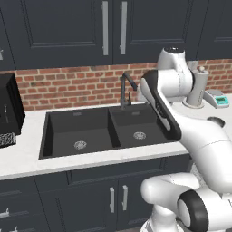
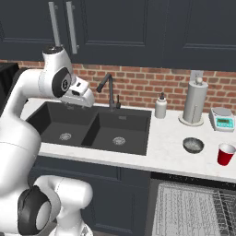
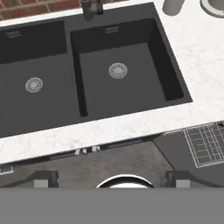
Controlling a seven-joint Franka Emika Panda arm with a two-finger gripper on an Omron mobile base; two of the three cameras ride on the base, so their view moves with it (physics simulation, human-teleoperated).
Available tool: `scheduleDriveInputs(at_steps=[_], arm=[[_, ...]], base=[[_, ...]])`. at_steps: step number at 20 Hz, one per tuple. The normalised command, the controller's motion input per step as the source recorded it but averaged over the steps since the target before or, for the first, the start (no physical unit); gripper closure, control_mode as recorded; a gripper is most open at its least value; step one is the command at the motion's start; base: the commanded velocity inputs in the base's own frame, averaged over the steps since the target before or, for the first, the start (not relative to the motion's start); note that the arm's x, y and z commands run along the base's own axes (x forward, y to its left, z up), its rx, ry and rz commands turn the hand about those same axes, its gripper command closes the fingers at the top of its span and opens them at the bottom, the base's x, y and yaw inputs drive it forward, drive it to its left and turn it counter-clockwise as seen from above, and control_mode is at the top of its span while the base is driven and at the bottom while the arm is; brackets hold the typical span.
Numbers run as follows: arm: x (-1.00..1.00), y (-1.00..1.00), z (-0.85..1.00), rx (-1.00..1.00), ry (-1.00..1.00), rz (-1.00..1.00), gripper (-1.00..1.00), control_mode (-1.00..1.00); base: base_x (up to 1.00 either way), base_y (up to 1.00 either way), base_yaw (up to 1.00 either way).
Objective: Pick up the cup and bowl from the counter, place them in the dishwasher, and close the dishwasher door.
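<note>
Hanging above the black double sink (image 2: 92, 126), the end effector (image 2: 82, 102) points down toward the basins, and in the hand view its two dark fingertips (image 3: 42, 179) stand far apart at the bottom corners, so it is spread wide with nothing between them. The white marbled table (image 2: 168, 152) runs to the right of the sink, and the task's things sit there, well apart from the arm: the small grey bowl (image 2: 193, 145) rests near the front edge, and the red cup (image 2: 226, 154) stands upright just beside it on the right, not touching it. Behind them, against the brick wall (image 2: 152, 83), are a paper towel holder (image 2: 194, 103), a small soap bottle (image 2: 161, 106) and a kitchen scale (image 2: 222, 119). Below the bowl and cup the dishwasher (image 2: 193, 207) is open, its silver wire rack (image 2: 184, 209) showing under the table's edge; the hand view catches a corner of the same rack (image 3: 205, 143) beside a flat dark panel, which may be the dishwasher door, though I cannot tell for sure. A dark tap (image 2: 109, 90) rises behind the sink.
</note>
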Motion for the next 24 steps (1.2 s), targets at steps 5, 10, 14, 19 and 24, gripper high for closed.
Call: scheduleDriveInputs(at_steps=[5,10,14,19,24], arm=[[0.00,0.25,0.00,0.00,0.00,-0.42,-1.00,-1.00],[0.00,0.21,0.00,0.00,0.00,-0.40,-1.00,-1.00],[0.00,0.15,0.00,0.00,0.01,-0.35,-1.00,-1.00],[0.00,0.01,0.00,0.00,0.04,-0.26,-1.00,-1.00],[0.00,-0.01,0.00,0.01,0.02,-0.07,-1.00,-1.00]], base=[[0.00,0.00,0.00],[0.00,0.00,0.00],[0.00,0.00,0.00],[0.00,0.00,0.00],[0.00,0.00,0.00]])
